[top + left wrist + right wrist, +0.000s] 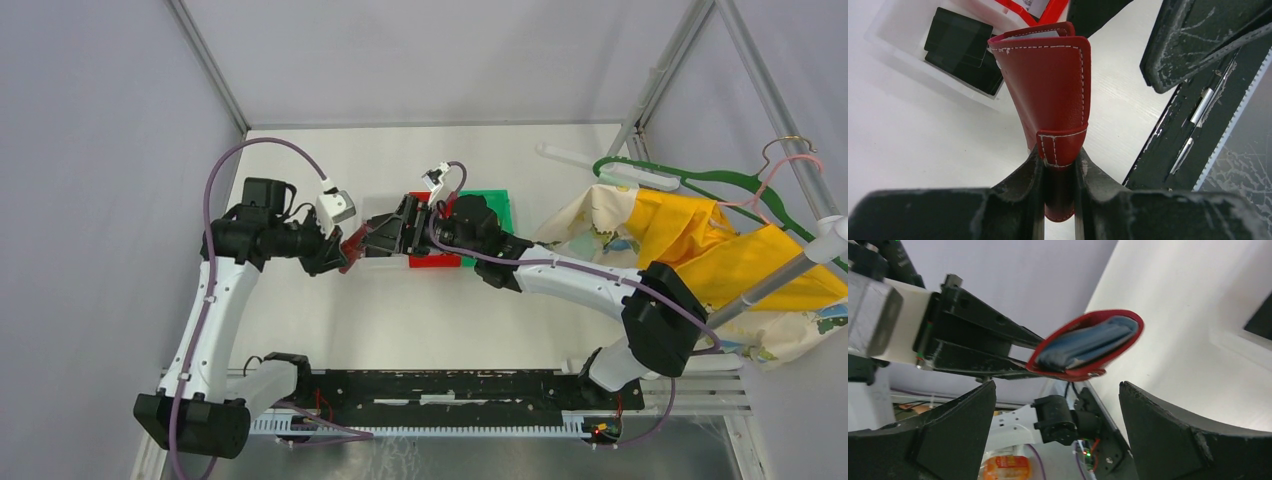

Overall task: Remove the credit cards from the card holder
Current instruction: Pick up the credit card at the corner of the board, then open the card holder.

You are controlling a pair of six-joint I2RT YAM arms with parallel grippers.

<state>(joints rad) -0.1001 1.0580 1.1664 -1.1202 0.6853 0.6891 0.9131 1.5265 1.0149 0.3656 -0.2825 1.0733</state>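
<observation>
The card holder (1048,85), a small red stitched wallet, is pinched at its lower end by my left gripper (1058,160), which is shut on it and holds it above the table. In the top view it shows as a red patch (352,248) at my left gripper (340,252). Seen end-on from the right wrist, the card holder (1088,345) gapes slightly, with blue-grey leaves (1083,342) inside. No credit cards can be told apart from those leaves. My right gripper (1057,385) faces the wallet's mouth, open wide and holding nothing; in the top view it (395,235) sits just right of the wallet.
A clear tray (893,50) with black cards (958,50) lies beneath the two grippers. Red (435,262) and green (492,205) bins sit to the right of the tray. Yellow cloth (700,240) and hangers (690,180) fill the right side. A black rail (440,385) runs along the near edge.
</observation>
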